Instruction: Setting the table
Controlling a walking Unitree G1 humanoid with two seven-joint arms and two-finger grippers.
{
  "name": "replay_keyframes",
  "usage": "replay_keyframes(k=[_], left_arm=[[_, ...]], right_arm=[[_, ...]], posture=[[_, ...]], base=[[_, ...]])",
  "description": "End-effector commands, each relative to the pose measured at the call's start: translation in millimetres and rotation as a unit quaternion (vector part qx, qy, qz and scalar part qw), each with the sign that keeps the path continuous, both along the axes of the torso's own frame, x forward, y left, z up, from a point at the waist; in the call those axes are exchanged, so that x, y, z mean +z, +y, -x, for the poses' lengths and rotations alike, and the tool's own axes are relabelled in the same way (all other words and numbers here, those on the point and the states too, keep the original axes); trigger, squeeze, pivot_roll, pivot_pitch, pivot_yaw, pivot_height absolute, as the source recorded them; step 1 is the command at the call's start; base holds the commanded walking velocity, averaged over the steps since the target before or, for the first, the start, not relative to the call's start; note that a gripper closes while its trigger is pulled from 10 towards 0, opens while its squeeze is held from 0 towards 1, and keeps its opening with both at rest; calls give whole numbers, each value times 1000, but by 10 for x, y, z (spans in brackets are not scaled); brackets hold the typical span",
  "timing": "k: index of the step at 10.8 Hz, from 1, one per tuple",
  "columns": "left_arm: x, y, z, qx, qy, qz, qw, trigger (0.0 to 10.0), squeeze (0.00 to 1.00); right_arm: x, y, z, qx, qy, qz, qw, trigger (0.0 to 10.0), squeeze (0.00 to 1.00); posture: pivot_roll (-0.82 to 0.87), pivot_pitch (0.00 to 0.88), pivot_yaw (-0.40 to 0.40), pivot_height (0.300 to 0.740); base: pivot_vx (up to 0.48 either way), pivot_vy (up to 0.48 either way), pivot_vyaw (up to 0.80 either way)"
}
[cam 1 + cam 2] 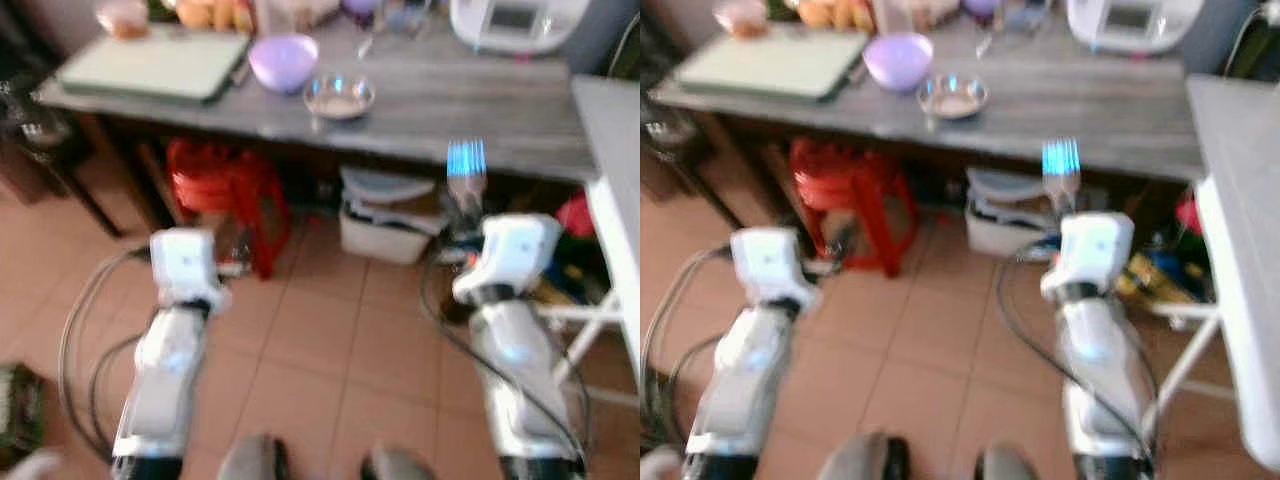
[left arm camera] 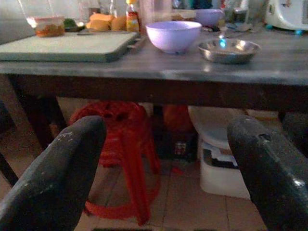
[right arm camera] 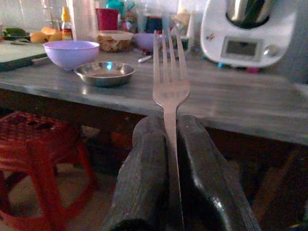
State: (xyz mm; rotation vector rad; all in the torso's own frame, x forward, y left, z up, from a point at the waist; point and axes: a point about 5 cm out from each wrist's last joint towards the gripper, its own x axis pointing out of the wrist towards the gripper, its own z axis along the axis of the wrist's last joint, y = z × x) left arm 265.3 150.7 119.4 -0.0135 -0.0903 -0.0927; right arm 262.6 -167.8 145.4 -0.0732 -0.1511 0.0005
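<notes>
Okay, head views first, both blurred: grey wooden table [image 1: 440, 110] runs across the far side. On it, a lilac bowl [image 1: 283, 60] with a small steel dish [image 1: 339, 96] just beside it, a green cutting board [image 1: 160, 62] toward the robot's left end, and a white kitchen appliance [image 1: 515, 20] toward the right end. Under the table, a red plastic stool [image 1: 228, 195] and a white storage box [image 1: 385, 215] stand on the tiled floor [image 1: 320, 340]. Both silver arms reach forward short of the table edge. Right gripper [image 1: 463, 205] holds a fork [image 1: 466, 165] about level, tines forward, in front of the table edge and a little higher than the tabletop. Left gripper [image 1: 232, 262] is a little higher than the tabletop, in front of the stool; finger state hard to read here.

Left wrist view: two black fingers [image 2: 57, 178] wide apart, nothing between them. Stool and box show in the gap, under the table; bowl and dish above on the tabletop.

Right wrist view: fingers [image 3: 144, 183] pressed together on the fork handle, tines showing above the table edge. Dish and bowl sit to one side on the table, appliance on the other side of the fork.
</notes>
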Motion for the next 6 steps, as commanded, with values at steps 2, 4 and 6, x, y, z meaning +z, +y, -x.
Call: replay_keyframes(k=[2, 4, 6], left_arm=[[-13, 15, 69, -1, 4, 1, 1000, 10000, 0], [-47, 71, 144, 2, 12, -3, 1000, 10000, 0], [-31, 20, 116, 0, 10, 3, 1000, 10000, 0]], right_arm=[[1, -109, 115, -40, 0, -5, 999, 10000, 0], [-122, -107, 274, -44, 21, 0, 999, 10000, 0], [-144, -123, 321, -36, 29, 9, 999, 10000, 0]], posture=[[-79, 115, 43, 740], [-81, 111, 43, 740], [-88, 109, 41, 740]], base=[[472, 0, 0], [472, 0, 0], [472, 0, 0]])
